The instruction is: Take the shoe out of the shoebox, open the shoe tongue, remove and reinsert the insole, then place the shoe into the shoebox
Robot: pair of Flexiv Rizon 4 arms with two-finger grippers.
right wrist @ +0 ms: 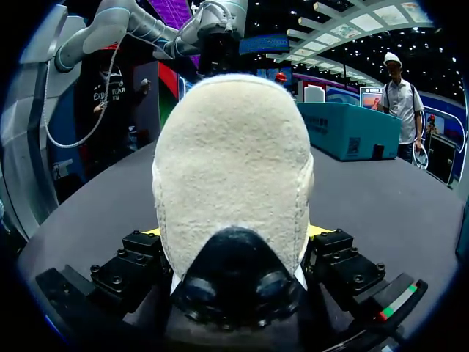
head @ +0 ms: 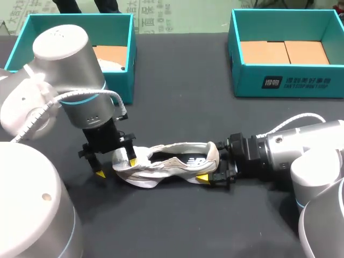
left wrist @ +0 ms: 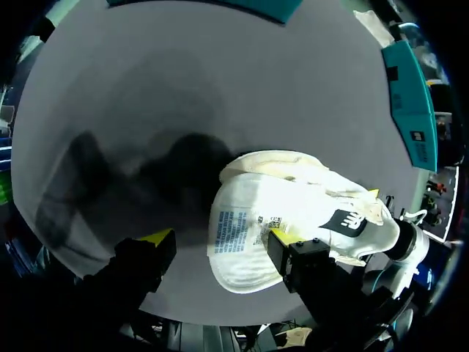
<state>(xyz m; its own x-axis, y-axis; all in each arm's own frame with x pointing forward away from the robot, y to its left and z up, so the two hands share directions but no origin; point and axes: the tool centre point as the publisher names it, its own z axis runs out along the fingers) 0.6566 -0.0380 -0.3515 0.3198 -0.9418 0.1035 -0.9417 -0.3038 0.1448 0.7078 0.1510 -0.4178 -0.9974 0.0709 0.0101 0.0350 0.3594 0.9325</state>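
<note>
A white shoe lies mid-table, heel to the right, its dark insole showing through the opening. The tongue is folded out over the toe, printed label up. My left gripper stands open over the toe end; one finger rests against the tongue and the other is over bare table. In the left wrist view the left gripper has the tongue's edge between its yellow tips. My right gripper holds the heel, a finger pressed on each side.
A teal shoebox at the back left holds brown paper and something white. Another teal shoebox stands at the back right with a brown cardboard floor. Dark tabletop lies between the boxes and the shoe.
</note>
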